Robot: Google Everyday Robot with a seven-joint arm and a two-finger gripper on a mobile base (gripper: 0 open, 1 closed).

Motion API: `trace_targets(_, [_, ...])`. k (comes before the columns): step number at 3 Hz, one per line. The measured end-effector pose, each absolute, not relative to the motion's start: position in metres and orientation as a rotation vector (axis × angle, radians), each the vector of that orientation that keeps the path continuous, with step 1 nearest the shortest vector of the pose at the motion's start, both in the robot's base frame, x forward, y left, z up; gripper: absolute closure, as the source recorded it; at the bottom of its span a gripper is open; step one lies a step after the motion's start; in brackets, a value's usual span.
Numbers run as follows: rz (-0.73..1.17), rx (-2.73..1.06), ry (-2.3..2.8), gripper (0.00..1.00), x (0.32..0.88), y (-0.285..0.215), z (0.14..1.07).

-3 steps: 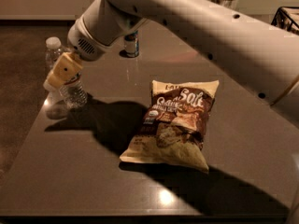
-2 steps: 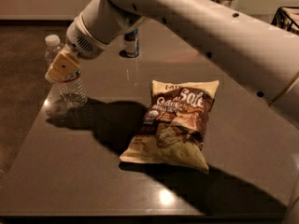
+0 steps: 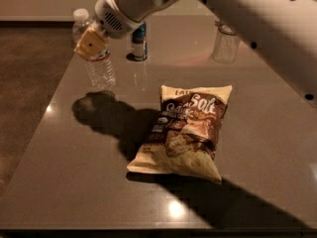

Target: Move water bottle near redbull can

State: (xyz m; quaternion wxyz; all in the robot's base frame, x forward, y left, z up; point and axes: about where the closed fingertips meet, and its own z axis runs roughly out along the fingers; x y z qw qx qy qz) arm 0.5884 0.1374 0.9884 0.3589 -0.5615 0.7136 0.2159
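Grey tabletop (image 3: 74,182): glossy slab carrying everything; its left edge runs close to the bottle, at 9 o'clock of it.
White arm (image 3: 237,9): reaches in from 2 o'clock, with its wrist covering the can's top.
Chip bag (image 3: 185,130): lies flat mid-tabletop, at 5 o'clock of the bottle and well apart from it.
Water bottle (image 3: 99,68): tilted at the far left, cap leaning to 11 o'clock. I cannot tell whether its base touches the tabletop. Slick ribbed plastic held high on the body could swivel or slip.
Glass tumbler (image 3: 225,43): at 3 o'clock of the can, well apart.
Redbull can (image 3: 139,46): upright, near the bottle at its 2 o'clock. It is slim and tall, so a sideways brush from bottle or wrist would likely topple it.
Pincer (image 3: 92,46): clenched on the water bottle, 1 yellowish pad (image 3: 89,42) facing the camera. Letting go while the bottle leans would probably tip it over.
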Motion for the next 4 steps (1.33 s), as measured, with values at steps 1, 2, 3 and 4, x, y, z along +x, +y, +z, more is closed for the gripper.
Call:
trace_targets(1, [0.436, -1.354, 1.866, 1.00, 0.618, 0.086, 1.014])
trace_targets(2, [0.363, -1.241, 1.922, 1.00, 0.653, 0.037, 1.024])
trace_targets(3, [0.333, -1.115, 2.012, 1.00, 0.696, -0.012, 1.009])
trace_targets(4, [0.357, -1.065, 2.055, 1.00, 0.712, -0.029, 0.989])
